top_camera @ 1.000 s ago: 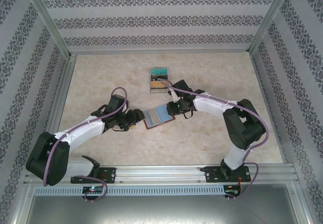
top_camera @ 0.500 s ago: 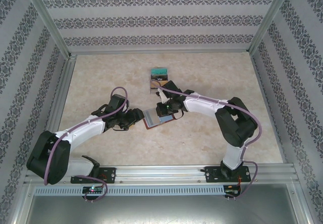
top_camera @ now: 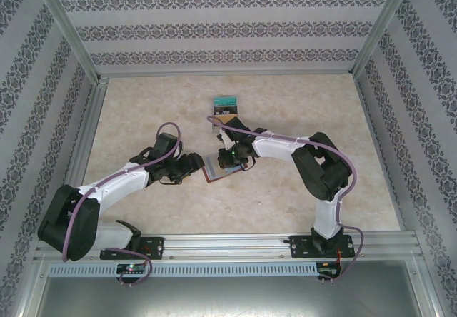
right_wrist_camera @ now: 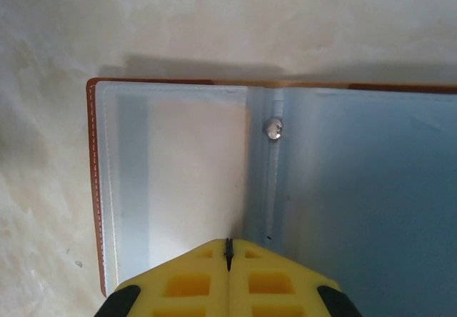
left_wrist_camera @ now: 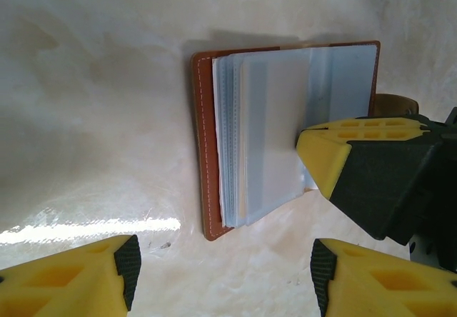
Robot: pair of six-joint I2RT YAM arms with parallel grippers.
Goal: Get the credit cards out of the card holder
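While the stitched brown leather holder (left_wrist_camera: 203, 138) lies open in the middle of the marbled table (left_wrist_camera: 86, 81), glossy blue-grey sleeves (left_wrist_camera: 271, 131) fanned, the right gripper (right_wrist_camera: 228, 249) presses its yellow fingers (right_wrist_camera: 193, 281) together at their edge; the left gripper (left_wrist_camera: 223, 263) hovers nearby, spread apart.

One open holder (top_camera: 216, 168) on one table (top_camera: 143, 110). One small stepped stack (top_camera: 226, 114) (its layers too small to count). Two arms: left arm (top_camera: 107, 188) and right arm (top_camera: 285, 146). Several clear sleeves (left_wrist_camera: 271, 131) inside the holder, exact number unclear. One metal rivet (right_wrist_camera: 273, 128) at the spine.
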